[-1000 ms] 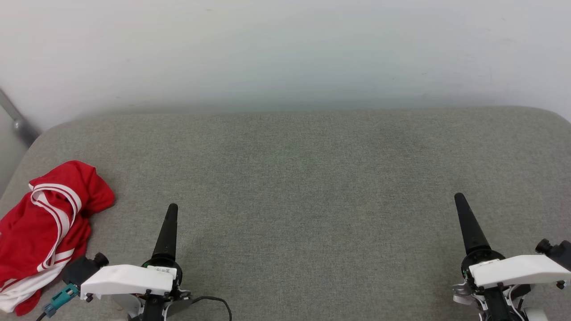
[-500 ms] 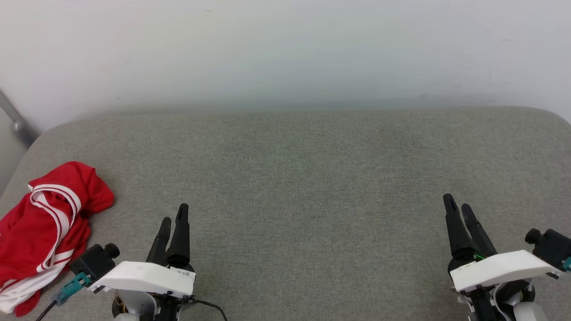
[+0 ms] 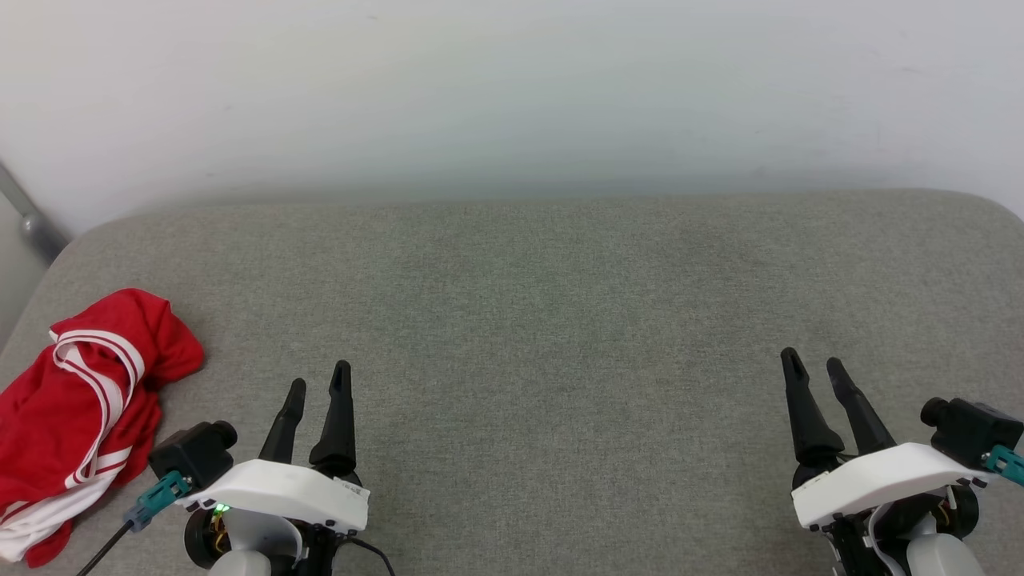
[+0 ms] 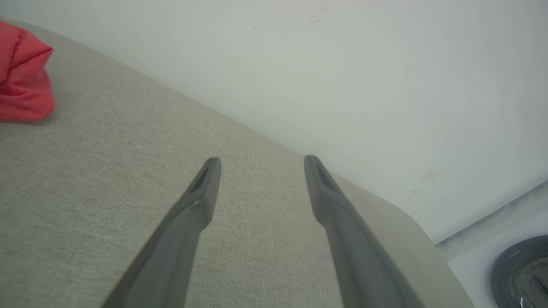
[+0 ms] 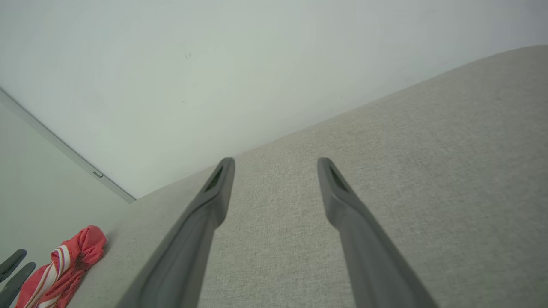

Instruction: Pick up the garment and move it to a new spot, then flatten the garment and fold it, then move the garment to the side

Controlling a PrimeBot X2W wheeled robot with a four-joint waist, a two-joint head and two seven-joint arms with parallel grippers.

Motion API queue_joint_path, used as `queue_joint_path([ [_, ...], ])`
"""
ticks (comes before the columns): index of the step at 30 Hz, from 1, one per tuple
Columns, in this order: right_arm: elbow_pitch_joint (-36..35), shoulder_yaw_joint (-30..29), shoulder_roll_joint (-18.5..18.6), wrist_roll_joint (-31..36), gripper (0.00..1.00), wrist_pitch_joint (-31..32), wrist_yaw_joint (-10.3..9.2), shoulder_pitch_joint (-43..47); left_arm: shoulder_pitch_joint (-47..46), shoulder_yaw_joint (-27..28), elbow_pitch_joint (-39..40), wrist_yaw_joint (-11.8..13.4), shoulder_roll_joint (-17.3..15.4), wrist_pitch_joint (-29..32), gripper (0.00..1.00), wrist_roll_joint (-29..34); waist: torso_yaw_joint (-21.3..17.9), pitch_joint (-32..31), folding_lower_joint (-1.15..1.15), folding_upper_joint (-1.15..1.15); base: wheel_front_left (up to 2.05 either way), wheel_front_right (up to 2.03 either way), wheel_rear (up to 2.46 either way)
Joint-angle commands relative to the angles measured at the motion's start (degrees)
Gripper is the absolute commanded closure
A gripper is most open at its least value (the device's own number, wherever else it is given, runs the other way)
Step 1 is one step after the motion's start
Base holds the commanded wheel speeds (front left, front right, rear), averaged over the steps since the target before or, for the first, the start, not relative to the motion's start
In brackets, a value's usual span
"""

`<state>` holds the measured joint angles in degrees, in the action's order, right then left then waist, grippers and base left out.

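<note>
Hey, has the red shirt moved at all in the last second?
No. The red shirt lies in the same spot by the grey cushion's left edge, its outline unchanged.

I am holding both arms low and well apart, the left gripper (image 3: 320, 376) hanging at the lower left of the head view and the right gripper (image 3: 813, 359) at the lower right, each pointing its two long dark fingers (image 3: 336, 420) forward. Both pairs of jaws are standing wide apart and gripping nothing. Each white wrist cover (image 3: 280, 492) is carrying its small black camera (image 3: 192, 454) on the outer side, and a green light (image 3: 218, 508) is glowing under the left cover.
</note>
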<state>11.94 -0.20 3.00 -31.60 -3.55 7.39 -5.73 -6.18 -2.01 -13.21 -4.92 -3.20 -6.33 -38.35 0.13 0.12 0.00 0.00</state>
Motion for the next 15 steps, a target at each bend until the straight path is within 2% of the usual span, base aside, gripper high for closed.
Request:
queue_joint_path([
  [1,-0.73,0.17,0.04,2.31,0.0,-0.31,0.08,-1.49,-1.35,-0.28,0.26,0.3,-0.55,-0.66,0.0,2.19,0.01,0.01,0.0,0.0,0.0,0.0,0.0],
  [15,-0.7,0.55,-0.02,11.61,0.0,-0.83,0.1,-1.44,-1.81,-1.09,-1.47,1.78,-1.17,-2.78,0.0,11.48,-0.02,0.04,0.0,0.0,0.0,0.0,0.0],
])
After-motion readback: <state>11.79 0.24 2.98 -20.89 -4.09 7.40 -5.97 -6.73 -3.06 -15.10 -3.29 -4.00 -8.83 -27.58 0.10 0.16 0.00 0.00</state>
